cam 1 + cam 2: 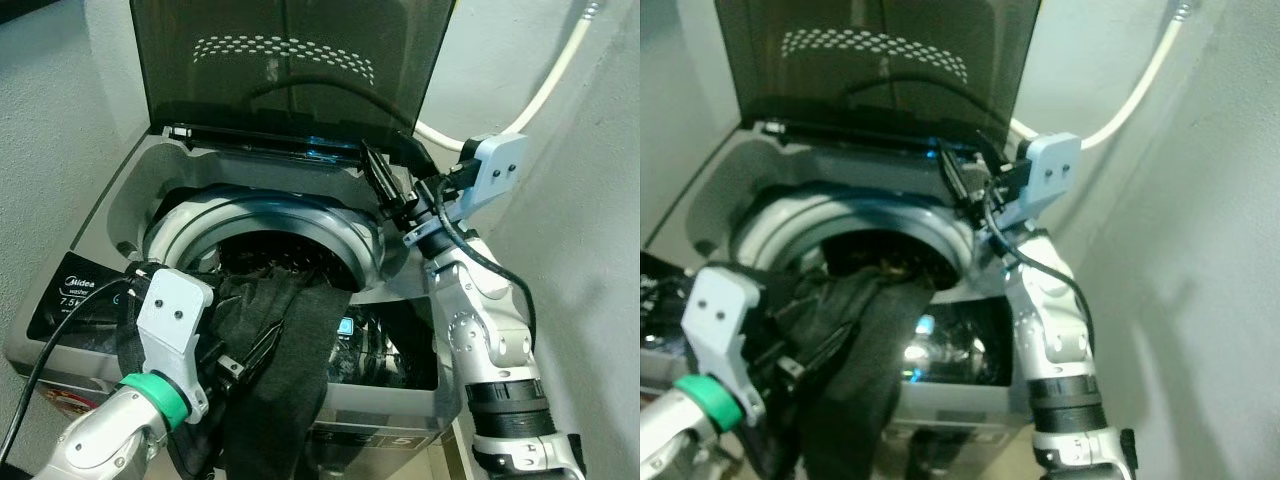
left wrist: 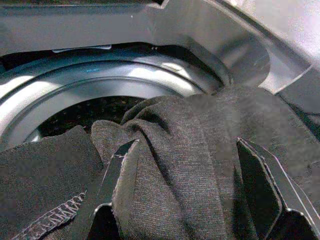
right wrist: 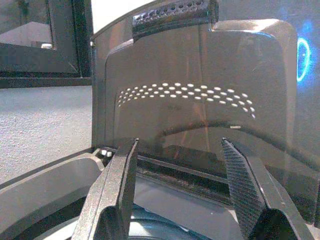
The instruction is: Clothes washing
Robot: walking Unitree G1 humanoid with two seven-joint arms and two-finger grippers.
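Left gripper point(image 1: 240, 365), fingers spread astride dark garment point(image 1: 285, 340) draped over drum rim point(image 1: 300, 215) at 6 o'clock, probably unclamped. Right gripper point(image 1: 385, 185) open, empty, 1 o'clock. Pinch, lift clear, drop in.

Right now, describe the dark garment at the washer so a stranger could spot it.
Find the grey top-loading washing machine with its smoky lid raised. Over the drum's front rim hangs the black knit garment, beside the left gripper; unlike the clothes inside, it spills down outside.

Garment point(image 1: 290, 340) drapes over washer point(image 1: 120, 200) front rim, lid point(image 1: 290, 60) upright behind
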